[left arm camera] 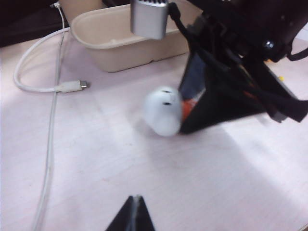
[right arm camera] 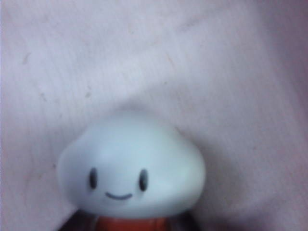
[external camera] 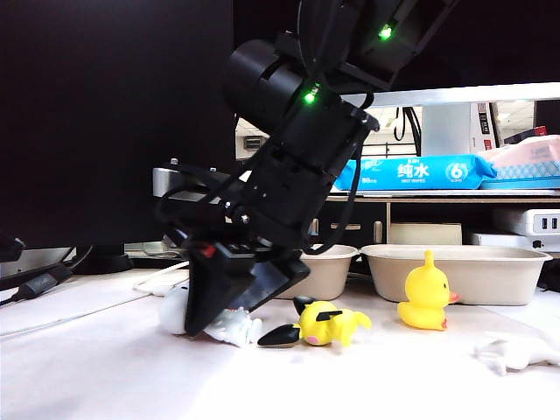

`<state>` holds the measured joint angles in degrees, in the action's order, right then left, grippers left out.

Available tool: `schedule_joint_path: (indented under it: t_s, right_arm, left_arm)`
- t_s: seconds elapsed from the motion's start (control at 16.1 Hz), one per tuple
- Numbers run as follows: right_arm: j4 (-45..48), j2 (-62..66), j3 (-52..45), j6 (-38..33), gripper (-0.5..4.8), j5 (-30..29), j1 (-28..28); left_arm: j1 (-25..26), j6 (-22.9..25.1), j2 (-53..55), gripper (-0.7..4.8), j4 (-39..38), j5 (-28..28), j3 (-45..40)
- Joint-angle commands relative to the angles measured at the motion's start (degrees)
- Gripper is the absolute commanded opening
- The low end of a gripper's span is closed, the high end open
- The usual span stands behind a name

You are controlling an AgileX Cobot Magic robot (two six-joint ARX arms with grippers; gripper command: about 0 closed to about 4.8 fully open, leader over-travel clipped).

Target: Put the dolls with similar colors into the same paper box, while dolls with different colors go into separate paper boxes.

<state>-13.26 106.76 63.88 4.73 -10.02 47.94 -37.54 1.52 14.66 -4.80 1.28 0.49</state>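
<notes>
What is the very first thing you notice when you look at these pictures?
The big black right gripper has reached down to the table, its fingers around a white round-headed plush doll with a smiley face. Beside it lies a yellow black-eared plush, and a yellow duck stands before two beige paper trays. The left gripper waits apart, its tips together.

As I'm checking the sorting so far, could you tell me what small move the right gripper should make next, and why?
Probably finish closing, then lift: the right gripper sits down over the white round-headed plush with orange patch, which lies on the table, while both beige pulp trays look empty.
</notes>
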Motion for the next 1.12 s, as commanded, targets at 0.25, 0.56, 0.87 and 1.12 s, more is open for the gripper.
schedule_joint_path:
  t_s: [0.25, 0.56, 0.87, 1.12]
  right_arm:
    - [-0.02, 0.13, 0.02, 0.00, 1.35, -0.02, 0.15]
    - [-2.64, -0.20, 2.64, -0.26, 1.34, 0.35, 0.02]
    - [-11.74, -5.73, 6.86, -0.46, 1.35, 6.58, -0.46]
    - [-15.34, -13.11, 6.82, -0.20, 1.35, 15.78, -3.52]
  left_arm:
    - [0.02, 0.00, 0.02, -0.05, 0.61, 0.00, 0.04]
    - [0.02, 0.00, -0.55, -0.05, 0.63, 0.00, 0.04]
    - [0.00, 0.00, -1.75, -0.05, 0.55, 0.00, 0.04]
    - [0.00, 0.00, -7.10, -0.05, 0.61, 0.00, 0.04]
